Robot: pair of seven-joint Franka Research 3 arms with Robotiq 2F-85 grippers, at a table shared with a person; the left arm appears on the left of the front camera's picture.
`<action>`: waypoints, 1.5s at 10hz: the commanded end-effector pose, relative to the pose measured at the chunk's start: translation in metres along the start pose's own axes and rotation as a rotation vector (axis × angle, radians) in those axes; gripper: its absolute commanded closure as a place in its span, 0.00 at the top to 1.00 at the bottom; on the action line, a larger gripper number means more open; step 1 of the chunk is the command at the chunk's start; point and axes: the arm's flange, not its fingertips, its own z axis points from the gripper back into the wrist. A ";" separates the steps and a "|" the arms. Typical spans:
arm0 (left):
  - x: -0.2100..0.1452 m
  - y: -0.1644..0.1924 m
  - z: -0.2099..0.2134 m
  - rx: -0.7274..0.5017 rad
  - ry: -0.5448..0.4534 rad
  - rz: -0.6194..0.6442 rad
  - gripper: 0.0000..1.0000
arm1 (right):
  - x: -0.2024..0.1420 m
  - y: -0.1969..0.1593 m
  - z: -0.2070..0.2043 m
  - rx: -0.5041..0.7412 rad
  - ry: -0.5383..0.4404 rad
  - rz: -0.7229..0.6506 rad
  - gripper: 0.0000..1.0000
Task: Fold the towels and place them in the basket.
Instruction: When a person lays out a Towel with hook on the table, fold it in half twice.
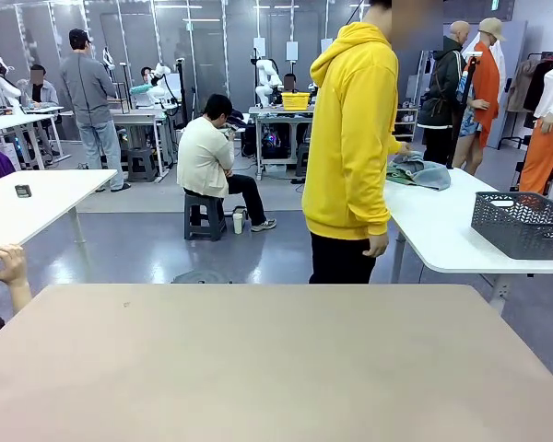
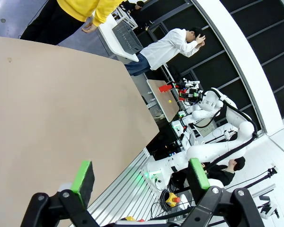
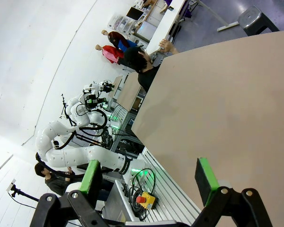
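The big table (image 1: pixel 276 368) lies nearest and runs across the whole front. Behind its far edge, a little right of the middle, stands a person in a hoodie (image 1: pixel 350 138), turned to a second table (image 1: pixel 442 230) on the right. On that table the towels (image 1: pixel 422 173) lie in a heap just beside the person, whose hand (image 1: pixel 403 150) rests on them. The basket (image 1: pixel 523 224) stands on the same table, further right and apart from the towels. At the left is a third table (image 1: pixel 46 198) with a small device (image 1: pixel 23 191) on it.
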 end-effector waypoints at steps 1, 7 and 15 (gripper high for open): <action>0.001 0.001 0.000 -0.024 -0.016 -0.019 1.00 | 0.001 0.001 0.000 0.012 -0.005 0.007 1.00; 0.001 0.001 0.000 -0.024 -0.016 -0.019 1.00 | 0.001 0.001 0.000 0.012 -0.005 0.007 1.00; 0.001 0.001 0.000 -0.024 -0.016 -0.019 1.00 | 0.001 0.001 0.000 0.012 -0.005 0.007 1.00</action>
